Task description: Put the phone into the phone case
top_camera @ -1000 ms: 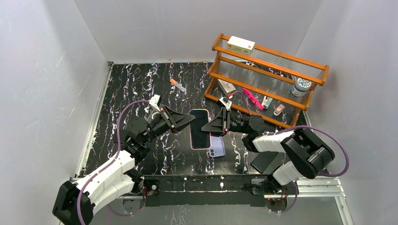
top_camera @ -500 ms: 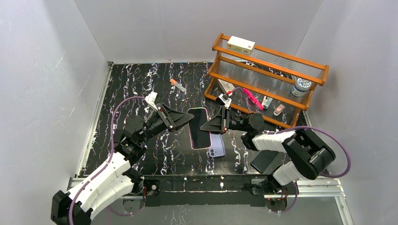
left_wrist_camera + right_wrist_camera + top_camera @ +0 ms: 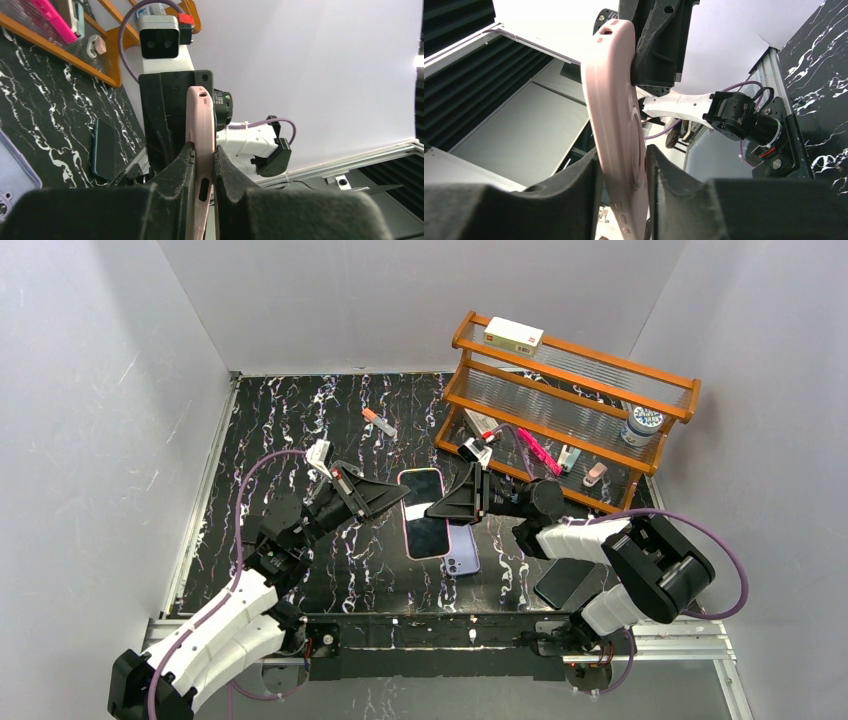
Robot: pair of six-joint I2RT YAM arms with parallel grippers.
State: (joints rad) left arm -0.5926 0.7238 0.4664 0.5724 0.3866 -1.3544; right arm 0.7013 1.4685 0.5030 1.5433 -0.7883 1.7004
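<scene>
My left gripper holds a pink phone case (image 3: 425, 512) above the middle of the table. A black phone face shows inside its pink rim in the top view. My left gripper (image 3: 398, 496) is shut on the case's left edge, and its fingers (image 3: 182, 162) press both sides of the pink rim (image 3: 201, 125). My right gripper (image 3: 443, 508) is partly open around the right edge, with the case's pink back (image 3: 616, 115) between its pads. Under the case lies a lilac phone-shaped item (image 3: 460, 560) with a camera cutout; whether it is a phone or a case I cannot tell.
A dark phone (image 3: 563, 583) lies flat on the table by the right arm's base. A wooden rack (image 3: 570, 390) with a box, a jar, a pink marker and small items stands at the back right. A small tube (image 3: 379, 422) lies behind the case.
The pink case has shifted slightly left and turned a little. The left arm has drawn back a bit. Both grippers stay at the case's edges.
</scene>
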